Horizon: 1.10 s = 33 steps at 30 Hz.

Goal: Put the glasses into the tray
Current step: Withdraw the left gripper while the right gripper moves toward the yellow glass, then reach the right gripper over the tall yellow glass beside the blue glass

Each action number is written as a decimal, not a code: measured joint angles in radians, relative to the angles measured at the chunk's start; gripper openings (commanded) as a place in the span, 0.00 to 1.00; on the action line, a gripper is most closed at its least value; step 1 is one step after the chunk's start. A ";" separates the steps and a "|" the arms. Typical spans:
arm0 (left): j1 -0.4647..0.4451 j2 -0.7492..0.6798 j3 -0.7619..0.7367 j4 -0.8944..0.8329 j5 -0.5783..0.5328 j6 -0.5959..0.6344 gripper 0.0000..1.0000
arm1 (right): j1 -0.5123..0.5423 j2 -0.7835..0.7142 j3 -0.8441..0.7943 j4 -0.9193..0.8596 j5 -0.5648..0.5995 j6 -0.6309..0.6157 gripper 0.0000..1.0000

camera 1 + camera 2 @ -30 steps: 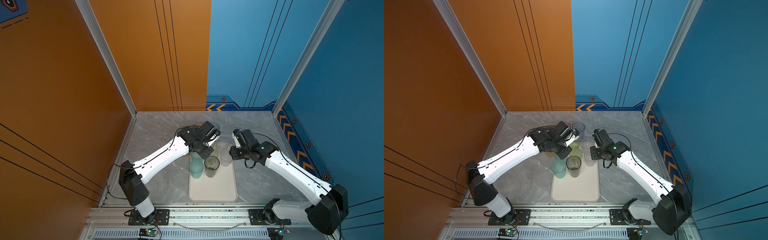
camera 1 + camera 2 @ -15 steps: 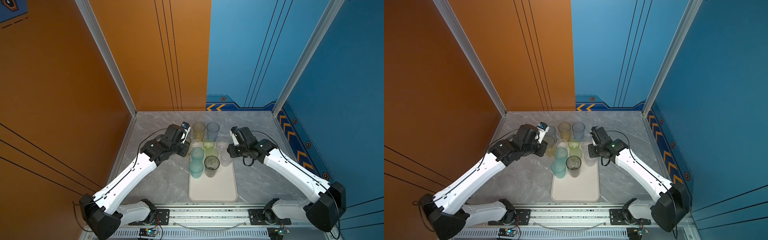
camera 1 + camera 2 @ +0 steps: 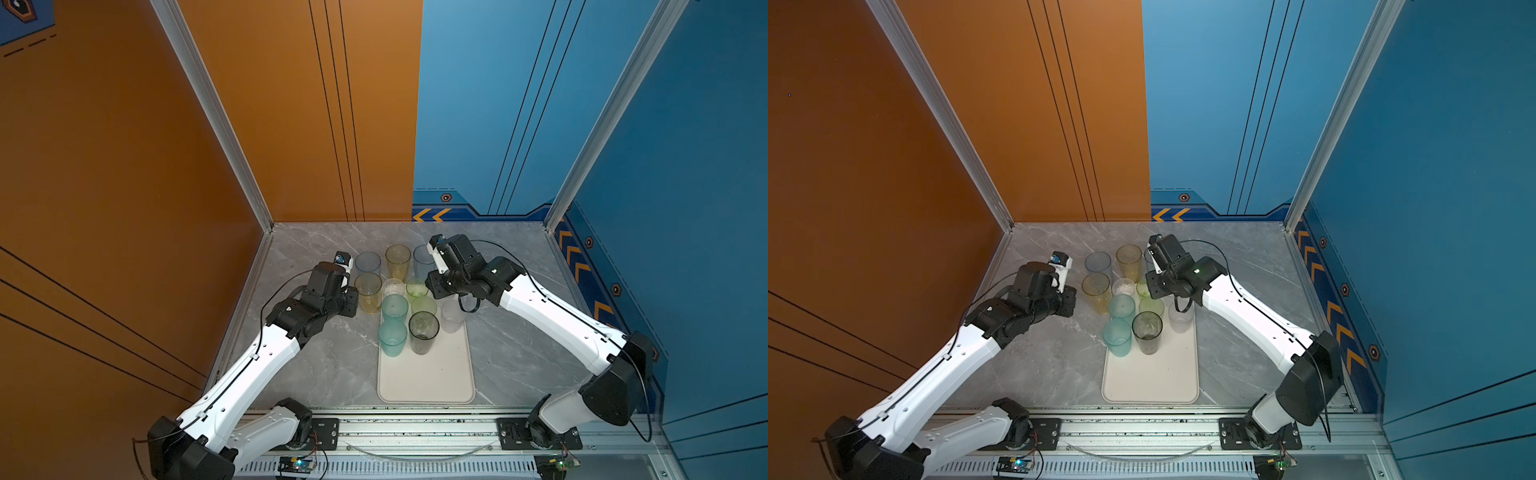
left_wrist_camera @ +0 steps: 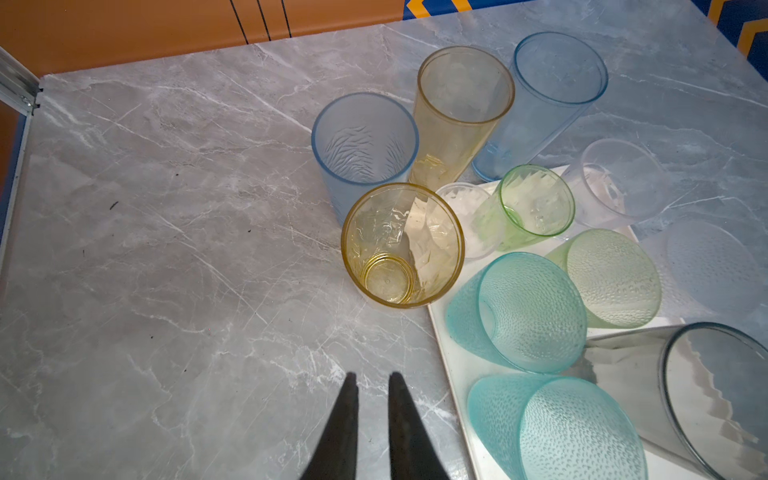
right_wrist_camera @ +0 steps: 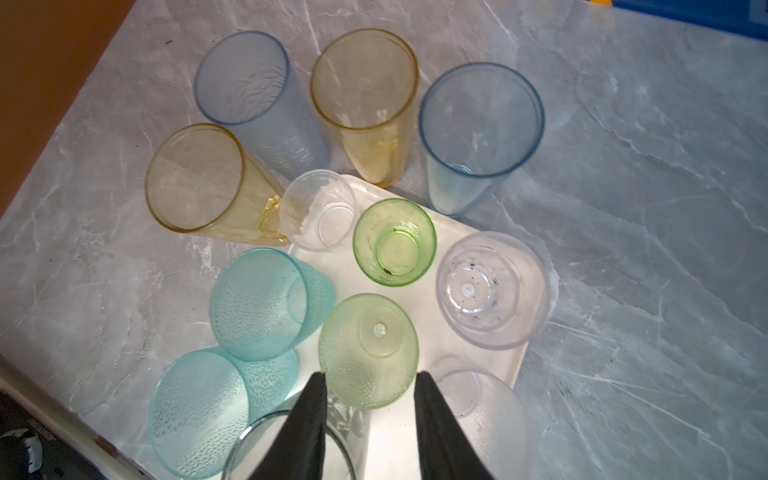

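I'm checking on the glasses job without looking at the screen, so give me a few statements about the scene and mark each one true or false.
1. The smoky grey glass stands in the tray. True.
2. The left hand holds a glass. False: it holds nothing and hangs over bare table.
3. Both tall yellow glasses are in the tray. False: both stand on the table, outside the tray.
4. Two teal glasses stand in the tray. True.
5. The right hand is shut on a glass. False: it is open and holds nothing.
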 measured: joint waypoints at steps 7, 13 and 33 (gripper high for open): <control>0.015 -0.014 -0.040 0.040 0.000 -0.012 0.17 | 0.060 0.084 0.117 -0.005 0.000 -0.016 0.34; 0.023 -0.043 -0.066 0.053 -0.005 -0.014 0.17 | 0.073 0.140 0.144 -0.008 0.000 -0.022 0.34; 0.080 -0.058 -0.144 0.156 -0.027 -0.013 0.18 | 0.139 0.443 0.499 -0.145 0.015 -0.029 0.30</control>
